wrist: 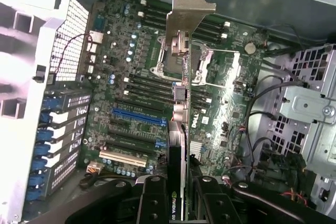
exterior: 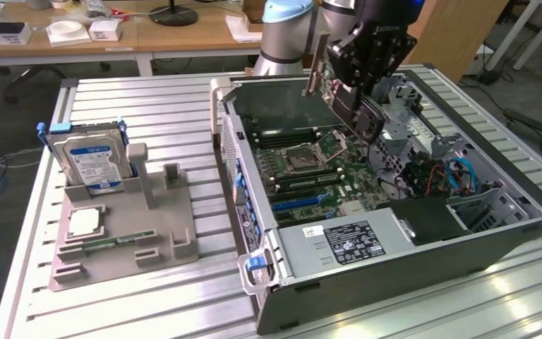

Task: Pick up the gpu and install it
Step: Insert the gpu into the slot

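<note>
My gripper (exterior: 354, 88) hangs over the open computer case (exterior: 497, 240), shut on the gpu (exterior: 360, 116). The gpu is a thin black card held upright, and its silver bracket (exterior: 318, 63) sticks out toward the case's back wall. In the wrist view the gpu (wrist: 178, 129) shows edge-on between the two black fingers (wrist: 152, 198), with its bracket (wrist: 191, 3) at the far end. It hovers above the motherboard (wrist: 121, 66) without touching it. The blue slot (wrist: 137, 115) lies just beside the card's edge.
A grey parts holder (exterior: 172, 244) on the slatted table, at the exterior view's left, carries a silver hard drive (exterior: 87, 159), a processor (exterior: 85, 222) and a green memory stick (exterior: 111, 244). Inside the case are a power supply (exterior: 341, 240), drive cages (exterior: 483, 205) and loose cables (exterior: 459, 176).
</note>
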Controlling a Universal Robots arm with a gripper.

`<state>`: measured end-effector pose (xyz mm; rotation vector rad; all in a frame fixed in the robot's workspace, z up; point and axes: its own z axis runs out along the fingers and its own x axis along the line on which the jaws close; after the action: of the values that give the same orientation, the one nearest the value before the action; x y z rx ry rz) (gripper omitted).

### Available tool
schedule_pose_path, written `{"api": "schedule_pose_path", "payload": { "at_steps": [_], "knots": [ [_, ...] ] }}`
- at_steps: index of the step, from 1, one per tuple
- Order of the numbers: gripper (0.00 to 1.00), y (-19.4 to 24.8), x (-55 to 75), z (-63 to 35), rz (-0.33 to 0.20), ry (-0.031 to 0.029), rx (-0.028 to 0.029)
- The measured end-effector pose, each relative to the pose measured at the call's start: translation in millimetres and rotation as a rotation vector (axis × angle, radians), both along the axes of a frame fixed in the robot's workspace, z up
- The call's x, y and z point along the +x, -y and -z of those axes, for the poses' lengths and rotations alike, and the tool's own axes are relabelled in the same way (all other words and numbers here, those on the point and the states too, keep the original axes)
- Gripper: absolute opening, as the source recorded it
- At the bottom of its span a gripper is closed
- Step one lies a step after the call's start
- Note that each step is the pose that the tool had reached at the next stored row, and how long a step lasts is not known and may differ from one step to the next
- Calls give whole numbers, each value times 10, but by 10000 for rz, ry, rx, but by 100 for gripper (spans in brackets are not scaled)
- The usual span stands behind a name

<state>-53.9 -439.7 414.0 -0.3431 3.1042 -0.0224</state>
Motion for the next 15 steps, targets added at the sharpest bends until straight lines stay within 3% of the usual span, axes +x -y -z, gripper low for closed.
{"api": "schedule_pose_path", "payload": {
  "at_steps": [15],
  "knots": [
    [26, 4, 0, 0, -907, 0, 1]
  ]
}}
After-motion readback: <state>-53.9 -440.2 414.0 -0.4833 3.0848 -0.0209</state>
